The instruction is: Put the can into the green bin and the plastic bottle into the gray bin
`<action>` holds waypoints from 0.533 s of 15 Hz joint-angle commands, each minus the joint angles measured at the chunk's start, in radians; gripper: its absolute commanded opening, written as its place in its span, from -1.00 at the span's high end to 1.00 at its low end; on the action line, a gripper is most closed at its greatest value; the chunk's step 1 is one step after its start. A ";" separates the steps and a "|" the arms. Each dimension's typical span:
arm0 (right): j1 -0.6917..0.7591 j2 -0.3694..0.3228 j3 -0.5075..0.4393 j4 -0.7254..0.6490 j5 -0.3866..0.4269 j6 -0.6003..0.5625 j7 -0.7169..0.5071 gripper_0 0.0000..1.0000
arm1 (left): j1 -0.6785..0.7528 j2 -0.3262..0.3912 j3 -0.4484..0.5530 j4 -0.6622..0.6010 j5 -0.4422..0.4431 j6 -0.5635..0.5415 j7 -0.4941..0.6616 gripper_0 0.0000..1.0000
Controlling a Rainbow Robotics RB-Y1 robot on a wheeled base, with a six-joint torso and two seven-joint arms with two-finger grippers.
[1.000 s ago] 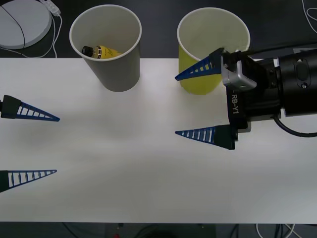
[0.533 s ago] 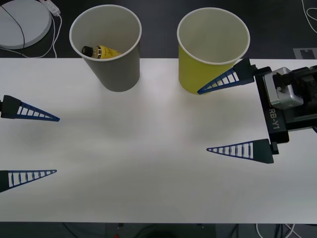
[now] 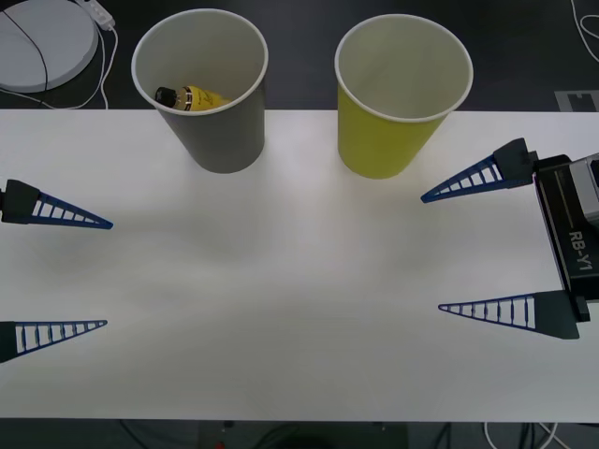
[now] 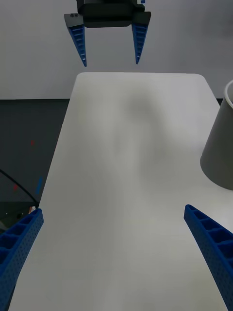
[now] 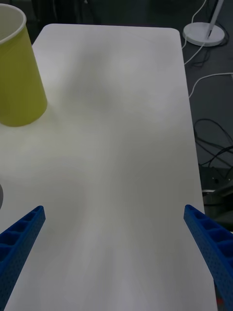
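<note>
Right claw (image 3: 430,253) withdrawn from just beside the green bin (image 3: 401,103) toward the right edge of the tabletop (image 3: 281,281), no longer overlapping the bin wall; bins, bottle and left claw unmoved.

Plastic bottle (image 3: 192,95): lying tilted inside the gray bin (image 3: 208,89), black cap toward the left inner wall, yellow label visible below the white rim.

Gray bin: upright at the far left of the tabletop's back edge; also at the margin of the right wrist view (image 4: 221,150).

Green bin: upright, beside the gray bin and apart from it; pale interior open to view, contents not discernible. Also in the left wrist view (image 5: 18,73).

Right claw: fingers spread wide, holding nothing, hovering over bare tabletop near the right edge, clear of the green bin; blue ribbed fingertips (image 4: 208,238) at both lower corners of its wrist view.

Left claw (image 3: 109,274): parked at the left edge of the tabletop, fingers spread, empty; seen from across the tabletop in the right wrist view (image 4: 110,62).

Round white base (image 3: 42,42) with cable on the floor beyond the tabletop's far left corner.
</note>
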 commanded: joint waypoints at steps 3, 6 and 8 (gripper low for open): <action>0.142 -0.002 -0.122 -0.029 -0.010 0.000 -0.003 -1.00 | 0.000 0.000 0.000 0.000 0.000 0.000 0.000 -1.00; 0.167 -0.002 -0.139 -0.018 -0.021 0.000 -0.009 -1.00 | 0.000 0.000 0.000 0.000 0.000 0.000 0.000 -1.00; 0.167 -0.002 -0.139 -0.001 -0.023 -0.002 -0.015 -1.00 | 0.000 0.000 0.000 0.000 0.000 0.000 0.000 -1.00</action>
